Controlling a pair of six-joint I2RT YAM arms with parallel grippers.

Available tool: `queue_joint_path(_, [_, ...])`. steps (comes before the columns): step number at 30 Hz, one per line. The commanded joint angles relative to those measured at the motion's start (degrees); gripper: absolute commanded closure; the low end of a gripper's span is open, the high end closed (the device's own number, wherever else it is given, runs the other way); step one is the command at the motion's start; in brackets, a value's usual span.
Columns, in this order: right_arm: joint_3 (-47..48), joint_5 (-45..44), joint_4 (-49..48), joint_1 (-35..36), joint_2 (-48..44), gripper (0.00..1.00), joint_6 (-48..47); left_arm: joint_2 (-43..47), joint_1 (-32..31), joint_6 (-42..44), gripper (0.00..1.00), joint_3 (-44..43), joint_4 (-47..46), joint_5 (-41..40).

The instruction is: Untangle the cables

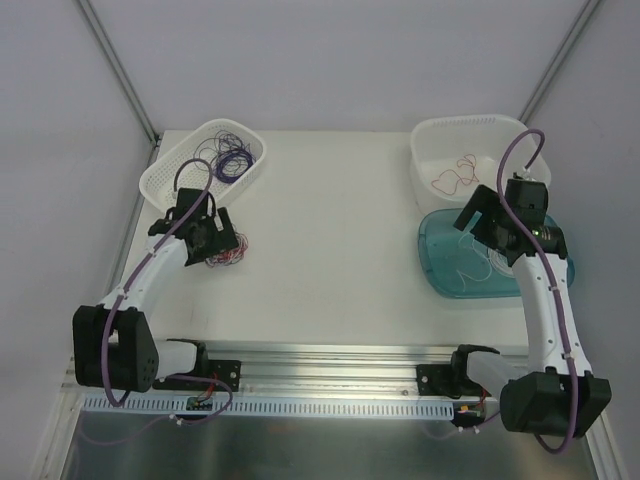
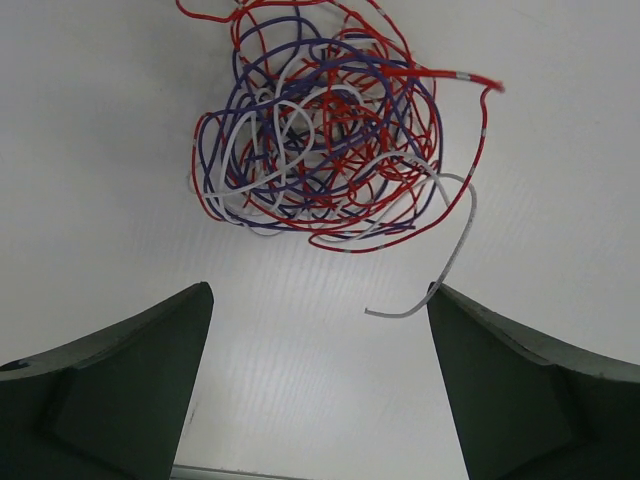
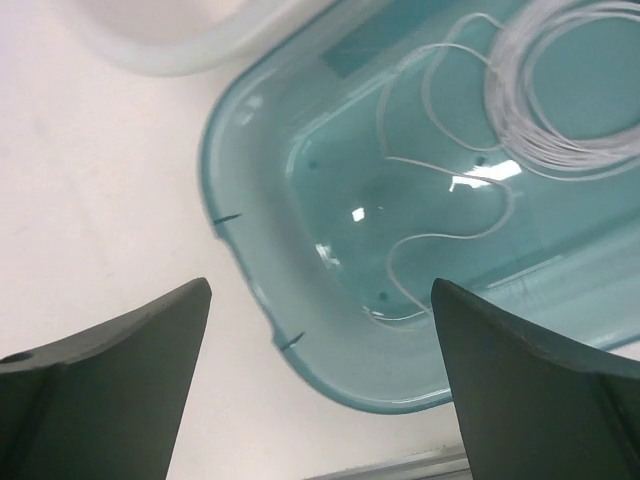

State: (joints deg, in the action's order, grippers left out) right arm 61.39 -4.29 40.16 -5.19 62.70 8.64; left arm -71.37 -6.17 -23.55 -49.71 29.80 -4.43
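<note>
Two arms [image 1: 150, 272] reach fwd, jaws apart, empty.
L gripper [image 2: 320, 292] over tangle [image 2: 315, 130], top cut off; R gripper [image 3: 320, 288] over tray [image 3: 245, 230], white cable [image 3: 540, 110] cropped.

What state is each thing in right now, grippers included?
Tangle: red, purple, white cables knotted together on table.
Purple cables: separated, coiled in left basket.
Red cable: separated, in right basket.
White cables: separated, in teal tray.
Left gripper: open, empty, near tangle.
Right gripper: open, empty, over teal tray.

overhead view spans table [image 1: 330, 250]; wrist views look down close: left on cables [image 2: 320, 130], right on tray [image 3: 250, 230].
</note>
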Motion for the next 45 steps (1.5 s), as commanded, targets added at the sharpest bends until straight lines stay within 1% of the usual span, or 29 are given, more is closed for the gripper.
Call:
queue_joint_path(1, [3.30, 7.62, -0.26, 3.85, -3.02, 0.03, -2.58, -2.71, 2.30, -1.23, 0.11, -0.38, 0.08, -1.64])
queue_joint_path(3, [2.87, 9.03, -0.87, 5.10, -3.19, 0.03, -3.28, -6.38, 2.57, -1.67, 0.12, -1.35, -0.09, -1.20])
queue_joint_path(4, [2.51, 10.43, -1.92, 7.80, -3.28, 0.03, -3.20, -7.71, 2.57, -1.85, 0.14, -2.13, -0.53, -0.59])
queue_joint_path(7, [0.24, 11.67, -4.99, 12.29, -3.20, 0.03, -2.67, -12.20, 2.48, -3.51, 0.19, -3.19, -2.11, 3.27])
queue_joint_path(8, [-0.21, 11.85, -5.79, 13.53, -3.02, 0.03, -2.41, -13.08, 2.31, -4.39, 0.23, -3.28, -3.60, 6.50])
queue_joint_path(10, [-1.26, 12.55, -7.63, 16.51, -2.50, 0.02, -1.88, -14.84, 1.52, -5.10, 0.28, -3.46, -5.62, 8.72])
queue_joint_path(11, [-1.70, 12.56, -8.16, 17.57, -1.97, 0.02, -1.62, -15.28, -0.05, -5.45, 0.38, -3.63, -6.85, 9.17])
queue_joint_path(14, [-2.49, 13.35, -10.45, 20.30, -0.57, 0.02, -0.47, -17.57, -4.00, -5.80, 0.58, -4.95, -7.74, 9.88])
queue_joint_path(15, [-2.59, 13.61, -10.80, 20.74, -0.21, 0.01, -0.21, -17.83, -5.15, -6.15, 0.70, -5.22, -7.74, 9.88])
queue_joint_path(17, [-2.67, 14.14, -11.94, 22.24, 0.49, 0.01, 0.23, -17.84, -7.09, -7.90, 0.81, -5.92, -8.18, 10.66])
queue_joint_path(19, [-3.02, 14.75, -13.52, 23.55, 1.28, 0.01, 0.41, -18.10, -11.30, -9.49, 0.92, -6.79, -9.32, 12.67])
queue_joint_path(22, [-3.20, 16.68, -15.89, 25.05, 2.87, 0.01, 1.02, -19.24, -18.42, -12.65, 0.98, -8.81, -10.90, 14.44])
queue_joint_path(24, [-2.94, 17.13, -16.78, 25.93, 3.92, 0.01, 1.29, -20.29, -21.67, -13.88, 0.99, -9.96, -11.34, 14.71])
queue_joint_path(25, [-2.76, 17.30, -17.48, 26.72, 4.88, 0.01, 1.46, -20.64, -24.91, -14.06, 0.99, -11.18, -11.52, 15.06])
queue_joint_path(28, [-1.89, 17.57, -18.28, 28.91, 7.17, 0.01, 1.37, -21.09, -29.05, -13.98, 0.99, -11.98, -11.43, 15.41])
queue_joint_path(29, [-1.62, 17.65, -18.36, 29.44, 7.61, 0.01, 1.20, -21.00, -29.59, -13.80, 0.94, -11.81, -11.43, 15.41])
queue_joint_path(30, [-1.27, 17.74, -18.63, 29.80, 7.96, 0.01, 1.11, -19.96, -29.86, -13.72, 0.87, -11.55, -11.52, 15.41])
queue_joint_path(32, [-0.39, 17.57, -18.72, 31.11, 8.84, 0.01, 0.93, -17.76, -30.04, -13.10, 0.70, -10.32, -11.43, 15.41])
queue_joint_path(33, [-0.13, 17.65, -18.63, 31.29, 9.11, 0.01, 0.67, -16.70, -30.04, -12.84, 0.54, -9.88, -11.35, 15.41])
queue_joint_path(34, [0.14, 17.65, -18.54, 31.90, 9.37, 0.01, 0.50, -15.65, -29.95, -12.49, 0.45, -9.09, -11.34, 15.41])
queue_joint_path(35, [0.83, 17.57, -18.37, 32.34, 9.90, 0.01, 0.41, -13.55, -29.95, -11.88, 0.39, -8.74, -11.34, 15.59])
queue_joint_path(36, [1.19, 17.57, -17.84, 32.61, 10.16, 0.01, 0.41, -12.31, -30.04, -11.52, 0.28, -8.30, -11.43, 15.50])
queue_joint_path(37, [1.63, 17.39, -17.58, 33.05, 10.43, 0.01, 0.41, -11.17, -30.04, -11.34, 0.23, -7.60, -11.35, 15.41])
queue_joint_path(39, [2.60, 16.95, -17.31, 33.75, 11.30, 0.01, 0.67, -7.40, -29.86, -10.73, 0.16, -6.89, -10.91, 14.45])
queue_joint_path(40, [2.77, 16.86, -17.40, 34.54, 11.74, 0.01, 0.85, -6.16, -29.95, -10.64, 0.15, -6.19, -10.56, 12.71])
queue_joint_path(41, [2.95, 16.86, -17.57, 34.98, 12.09, 0.03, 1.46, -4.06, -29.69, -10.46, 0.15, -5.75, -10.29, 11.90])
queue_joint_path(43, [4.00, 16.95, -17.84, 36.56, 13.85, 0.04, 1.55, -2.64, -28.55, -10.64, 0.17, -4.52, -9.41, 9.98])
queue_joint_path(45, [5.40, 16.95, -18.27, 38.23, 15.95, 0.06, 1.46, -1.58, -26.54, -10.99, 0.18, -3.12, -9.06, 9.87])
